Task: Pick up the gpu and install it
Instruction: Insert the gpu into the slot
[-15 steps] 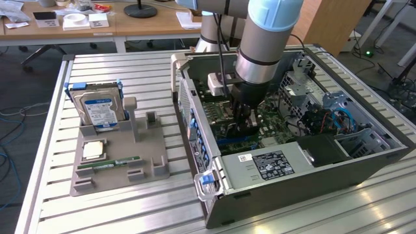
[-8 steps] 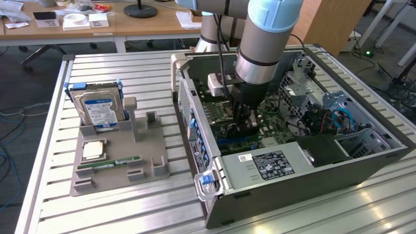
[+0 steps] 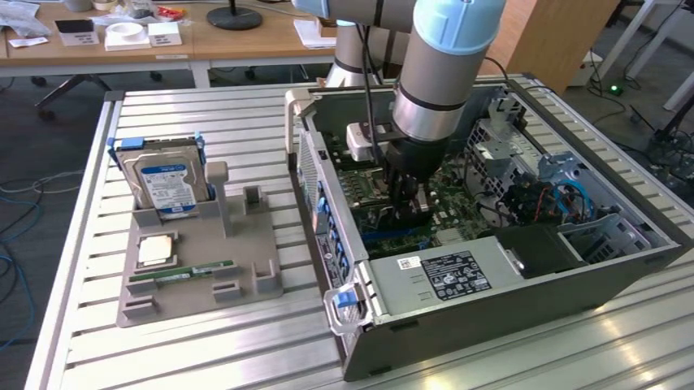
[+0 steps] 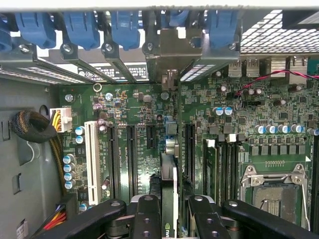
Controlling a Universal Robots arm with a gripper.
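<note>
Hand [image 4: 170, 204] clamps gpu [image 4: 169, 174]; black slots [image 4: 131, 159] flank it.

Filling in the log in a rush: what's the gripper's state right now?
Gripper: closed on the gpu, held edge-on to the motherboard inside the computer case.

open slots [image 4: 130, 159] flank the gpu [image 4: 169, 196]; blue latches [image 4: 82, 27] crowd its bracket end.
</note>
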